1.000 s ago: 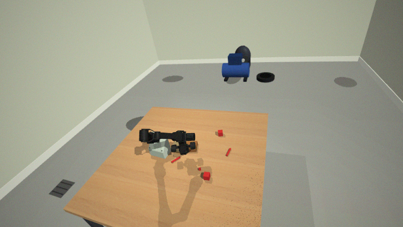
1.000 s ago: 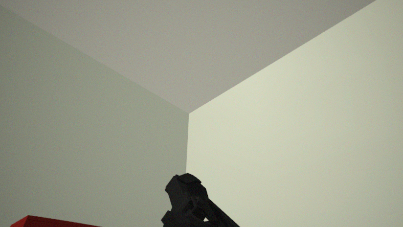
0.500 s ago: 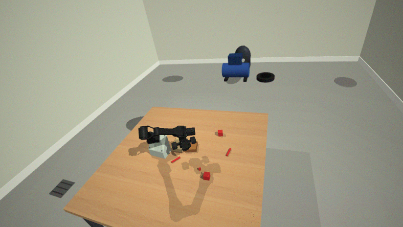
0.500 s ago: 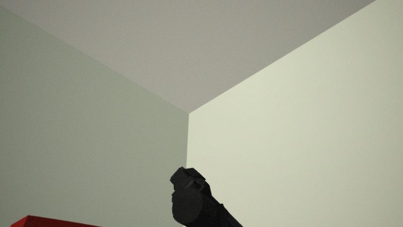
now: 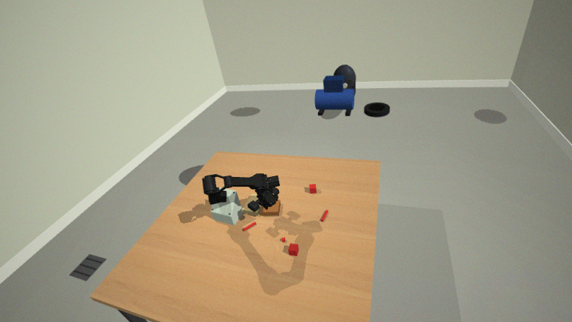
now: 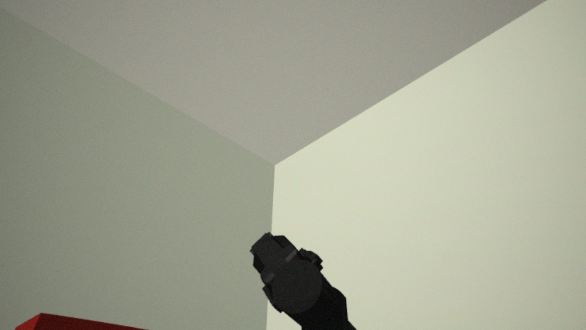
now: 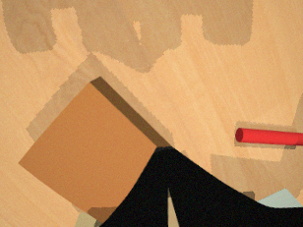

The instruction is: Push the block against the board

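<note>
Beside the arm's base on the table [image 5: 343, 255], the gripper [image 7: 168, 157] — fingers pressed together, holding nothing — hovers above the square block [image 7: 91, 151]; the board isn't identifiable, so flush contact looks undone.

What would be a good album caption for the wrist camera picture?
Closed black claw poised at a brown square block on the wooden table, red rod nearby.

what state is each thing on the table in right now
tool: shut, empty, tips above the block
square block: flat on the table, turned diagonal in the wrist view
red rod: lying flat, apart from the block
red cube: resting on the table, untouched
board: cannot tell from these views
arm: folded low over the table
</note>
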Robot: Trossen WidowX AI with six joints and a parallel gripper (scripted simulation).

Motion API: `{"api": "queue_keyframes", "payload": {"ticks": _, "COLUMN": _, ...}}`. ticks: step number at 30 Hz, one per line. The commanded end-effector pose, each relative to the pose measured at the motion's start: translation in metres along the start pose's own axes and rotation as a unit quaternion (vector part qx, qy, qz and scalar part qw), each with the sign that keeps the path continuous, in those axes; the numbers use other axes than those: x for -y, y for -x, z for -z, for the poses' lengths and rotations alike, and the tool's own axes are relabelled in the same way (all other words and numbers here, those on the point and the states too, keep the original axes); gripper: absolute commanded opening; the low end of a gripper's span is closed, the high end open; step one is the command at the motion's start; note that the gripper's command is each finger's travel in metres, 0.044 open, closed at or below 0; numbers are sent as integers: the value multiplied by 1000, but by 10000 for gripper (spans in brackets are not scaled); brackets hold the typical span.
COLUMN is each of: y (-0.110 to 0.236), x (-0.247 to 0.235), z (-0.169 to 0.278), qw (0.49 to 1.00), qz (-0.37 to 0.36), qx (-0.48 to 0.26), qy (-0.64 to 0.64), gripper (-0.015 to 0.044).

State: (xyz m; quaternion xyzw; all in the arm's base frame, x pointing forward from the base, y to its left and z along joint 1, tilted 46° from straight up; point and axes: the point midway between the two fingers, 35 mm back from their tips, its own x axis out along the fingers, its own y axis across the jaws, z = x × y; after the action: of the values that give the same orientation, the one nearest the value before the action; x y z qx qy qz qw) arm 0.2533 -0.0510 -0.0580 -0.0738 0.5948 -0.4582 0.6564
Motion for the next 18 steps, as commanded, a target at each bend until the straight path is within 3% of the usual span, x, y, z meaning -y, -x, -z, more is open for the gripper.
{"api": "queue_keyframes", "payload": {"ticks": 1, "y": 1, "x": -9, "z": 3, "qw": 998, "qz": -2, "qx": -2, "qy": 65, "gripper": 0}}
{"api": "queue_keyframes", "payload": {"ticks": 18, "y": 2, "x": -41, "z": 20, "qw": 937, "qz": -6, "qx": -2, "qy": 350, "gripper": 0}}
